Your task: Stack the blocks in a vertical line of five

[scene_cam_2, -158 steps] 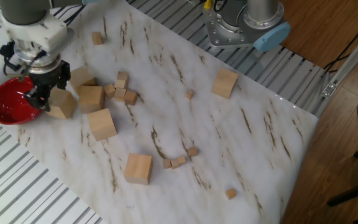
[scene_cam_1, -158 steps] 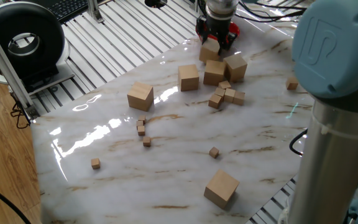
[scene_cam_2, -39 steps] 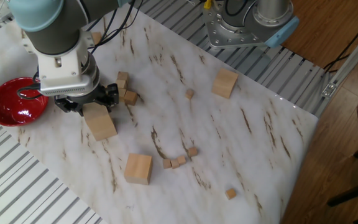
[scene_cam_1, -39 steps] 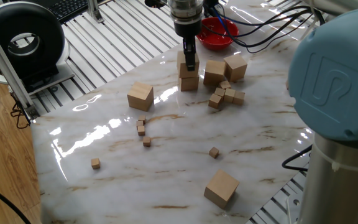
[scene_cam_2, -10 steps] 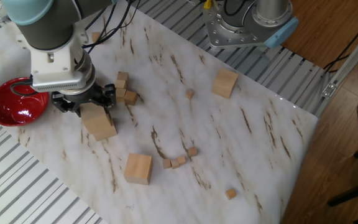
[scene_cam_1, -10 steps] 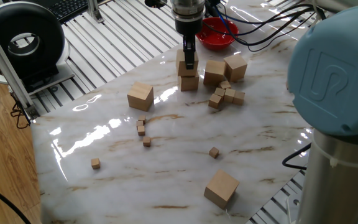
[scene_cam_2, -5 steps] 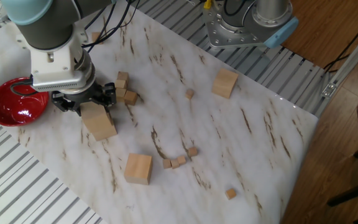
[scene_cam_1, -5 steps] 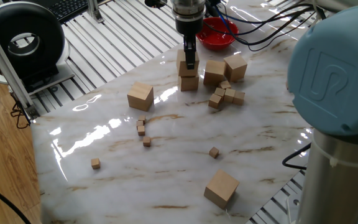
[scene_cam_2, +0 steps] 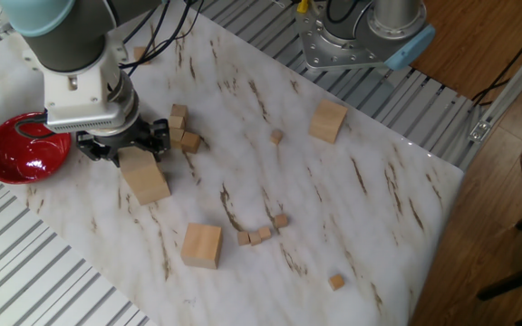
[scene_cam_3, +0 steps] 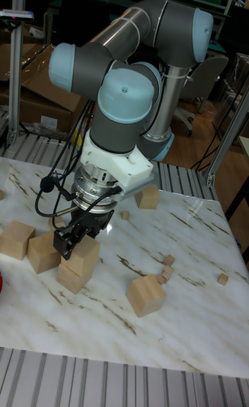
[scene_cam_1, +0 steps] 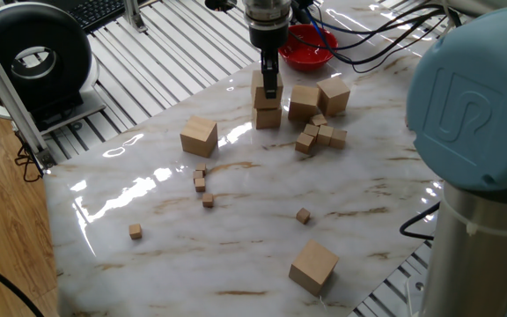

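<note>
My gripper (scene_cam_1: 268, 84) (scene_cam_2: 125, 152) (scene_cam_3: 77, 240) is shut on a tan wooden block (scene_cam_1: 260, 87) (scene_cam_3: 86, 256). That block rests, slightly tilted, on top of a second block (scene_cam_1: 268, 115) (scene_cam_2: 149, 184) (scene_cam_3: 68, 279). Two more blocks (scene_cam_1: 304, 102) (scene_cam_1: 334, 94) stand just beside this stack, seen as a pair (scene_cam_3: 15, 239) (scene_cam_3: 43, 252) in the tall view. Another block (scene_cam_1: 199, 136) (scene_cam_2: 202, 245) (scene_cam_3: 145, 295) lies alone in the middle. One more block (scene_cam_1: 313, 266) (scene_cam_2: 329, 120) (scene_cam_3: 146, 197) sits far off near the arm's base.
A red bowl (scene_cam_1: 311, 48) (scene_cam_2: 18, 159) sits at the table's edge behind the stack. Tiny wooden cubes cluster (scene_cam_1: 320, 134) (scene_cam_2: 178, 127) beside the blocks; others (scene_cam_1: 201, 181) (scene_cam_2: 261, 234) are scattered over the marble. The arm's base (scene_cam_2: 356, 36) stands at the far side.
Earlier the gripper held a block down by the red bowl; it now holds it on top of another block. Over the last second almost nothing has moved.
</note>
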Robot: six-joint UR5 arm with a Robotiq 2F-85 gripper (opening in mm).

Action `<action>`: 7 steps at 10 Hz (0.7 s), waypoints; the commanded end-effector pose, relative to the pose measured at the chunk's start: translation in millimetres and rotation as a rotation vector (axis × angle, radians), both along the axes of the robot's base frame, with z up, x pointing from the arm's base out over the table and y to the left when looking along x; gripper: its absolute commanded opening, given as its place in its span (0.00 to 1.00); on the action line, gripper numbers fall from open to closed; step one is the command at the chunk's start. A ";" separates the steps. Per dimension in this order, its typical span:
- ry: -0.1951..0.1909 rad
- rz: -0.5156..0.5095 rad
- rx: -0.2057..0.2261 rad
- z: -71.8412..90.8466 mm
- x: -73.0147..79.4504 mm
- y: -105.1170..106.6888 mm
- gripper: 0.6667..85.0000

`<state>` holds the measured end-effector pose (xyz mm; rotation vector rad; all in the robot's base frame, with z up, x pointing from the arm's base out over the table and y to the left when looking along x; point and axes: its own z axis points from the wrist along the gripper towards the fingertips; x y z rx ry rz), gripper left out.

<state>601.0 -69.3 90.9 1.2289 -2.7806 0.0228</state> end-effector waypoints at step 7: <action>-0.026 0.054 0.010 -1.2 8.1 -1.4 0.65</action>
